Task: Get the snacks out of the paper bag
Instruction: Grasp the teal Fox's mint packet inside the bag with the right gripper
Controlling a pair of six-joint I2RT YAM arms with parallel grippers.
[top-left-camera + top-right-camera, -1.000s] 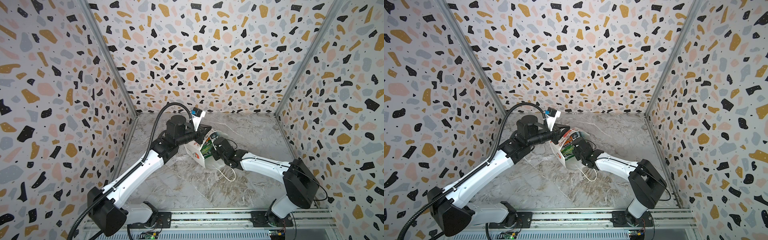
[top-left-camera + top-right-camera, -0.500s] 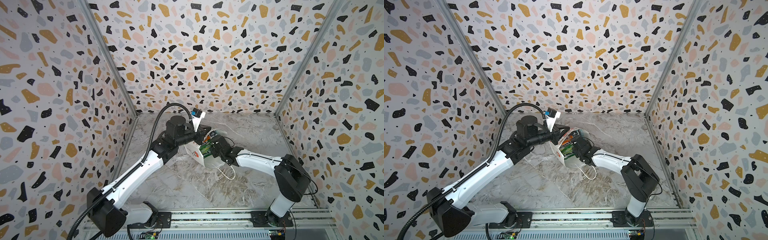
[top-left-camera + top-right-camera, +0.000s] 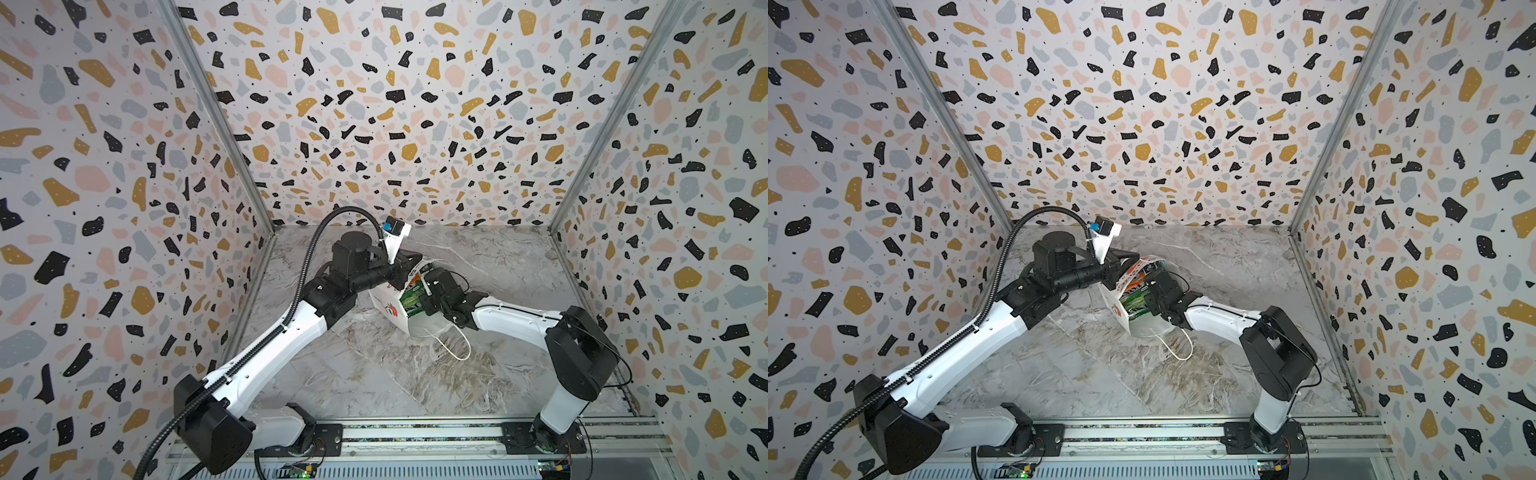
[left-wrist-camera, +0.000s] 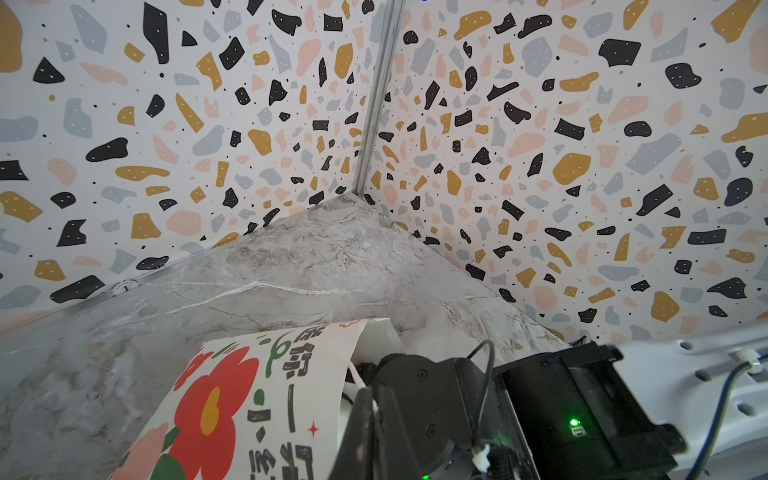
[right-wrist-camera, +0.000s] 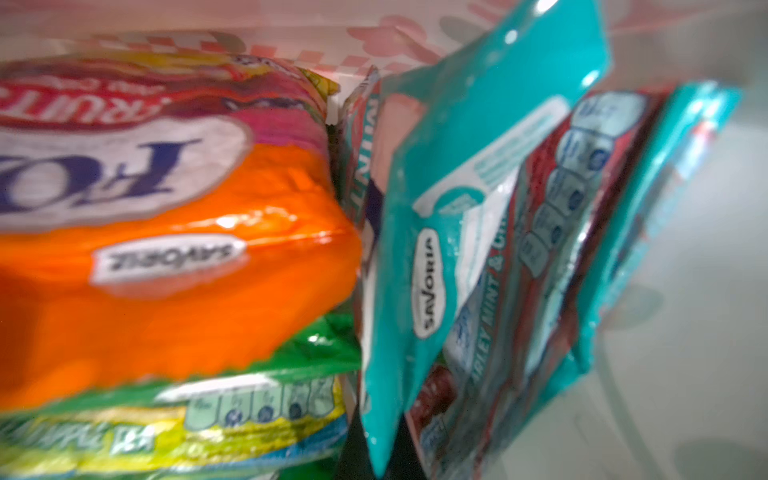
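Bare marble (image 3: 374, 374) around paper bag (image 3: 422, 326); left jaws grip handle (image 4: 353, 371), right jaws teal pouch (image 5: 478, 145)

Snacks (image 5: 166, 270) glossy plastic film; paper bag (image 4: 232, 395) matt white paper; tabletop (image 3: 374, 374) smooth marble-look

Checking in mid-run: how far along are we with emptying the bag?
Done: nothing yet; no pouch lies on the table in both top views. In hand: left end effector is shut on the cord handle of the paper bag; right end effector is inside, shut on the teal pouch. Left: pull that out, then the orange pouch, green pouch and any others.
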